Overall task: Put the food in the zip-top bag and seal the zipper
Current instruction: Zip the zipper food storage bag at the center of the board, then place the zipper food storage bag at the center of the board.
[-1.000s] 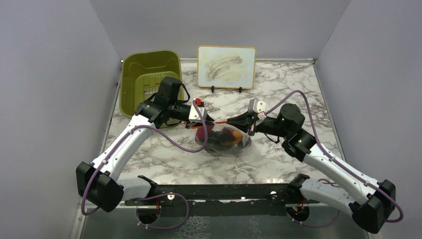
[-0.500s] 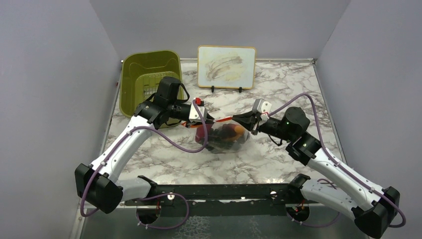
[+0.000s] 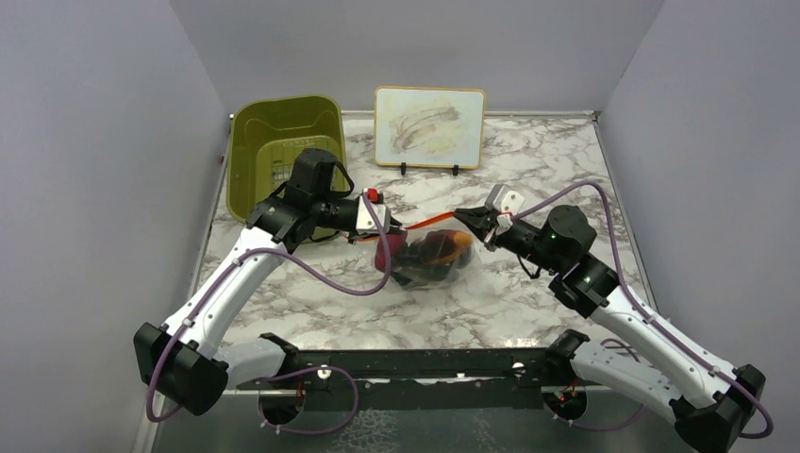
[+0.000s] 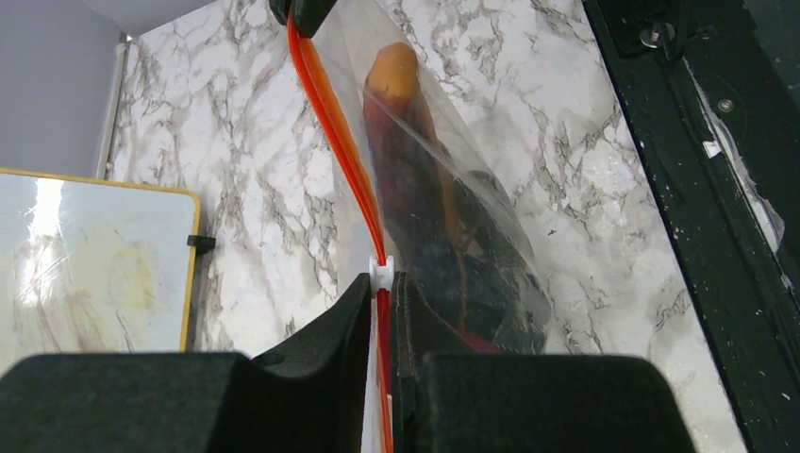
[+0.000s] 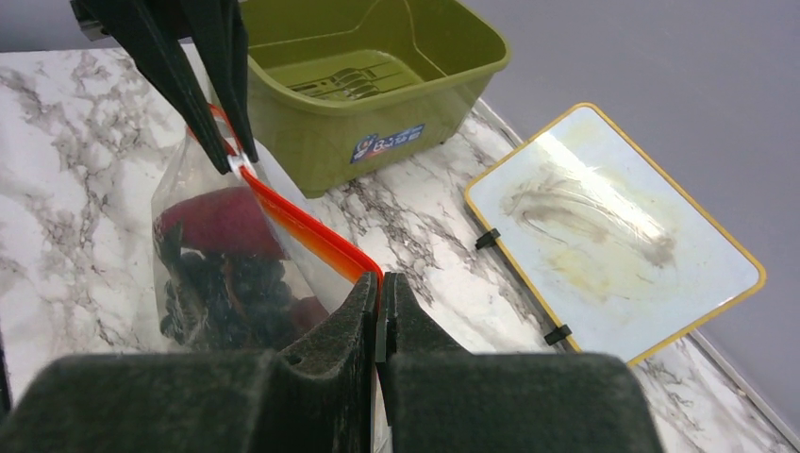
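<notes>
The zip-top bag [image 3: 429,262] hangs between my two grippers above the marble table, with the food inside: the orange-and-red hot dog [image 4: 396,85], dark grapes [image 5: 226,297] and a red piece [image 5: 212,217]. The orange-red zipper [image 3: 429,223] is stretched along the bag's top. My left gripper [image 3: 390,226] is shut on the zipper, its tips gripping the white slider [image 4: 380,272]. My right gripper [image 3: 464,216] is shut on the zipper's other end [image 5: 363,264]. In the right wrist view the left gripper's fingers [image 5: 222,142] pinch the far end.
The olive-green bin [image 3: 283,151] stands at the back left, close behind the left arm. A yellow-framed board [image 3: 430,126] leans at the back centre. The black base rail [image 3: 415,363] runs along the near edge.
My right gripper has pulled rightward and toward the back with its zipper end, and the left has barely moved, drawing the zipper taut. The bag hangs in about the same place.
</notes>
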